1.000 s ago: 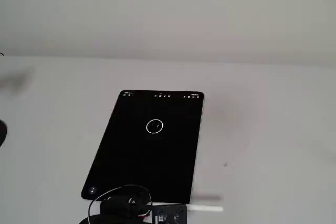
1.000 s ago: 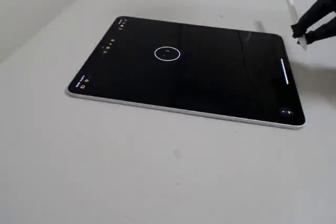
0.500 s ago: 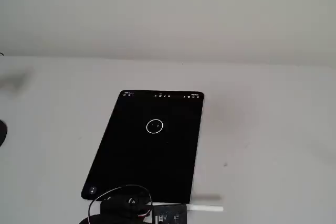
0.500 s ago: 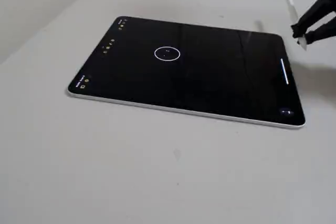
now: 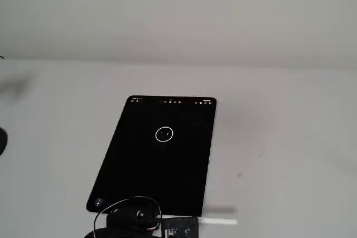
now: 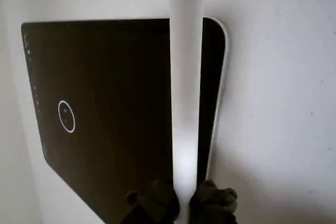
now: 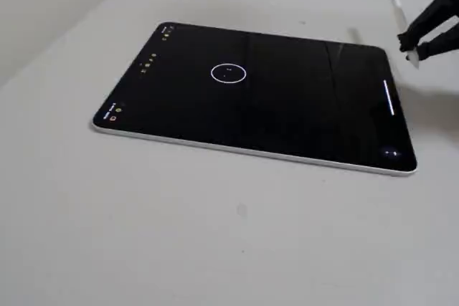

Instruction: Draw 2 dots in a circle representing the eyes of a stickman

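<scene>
A black tablet lies flat on the white table. A thin white circle is drawn on its screen, also seen as the circle and the circle. Faint specks, the dots, show inside the ring, too small to make out clearly. My gripper is shut on a white stylus that points away from the wrist camera. In a fixed view the gripper hangs off the tablet's right end, with the stylus clear of the screen.
Small icons run along the tablet's short edge and a white bar glows near the other end. The arm's dark gripper and cables sit at the tablet's near end. Bare table surrounds the tablet.
</scene>
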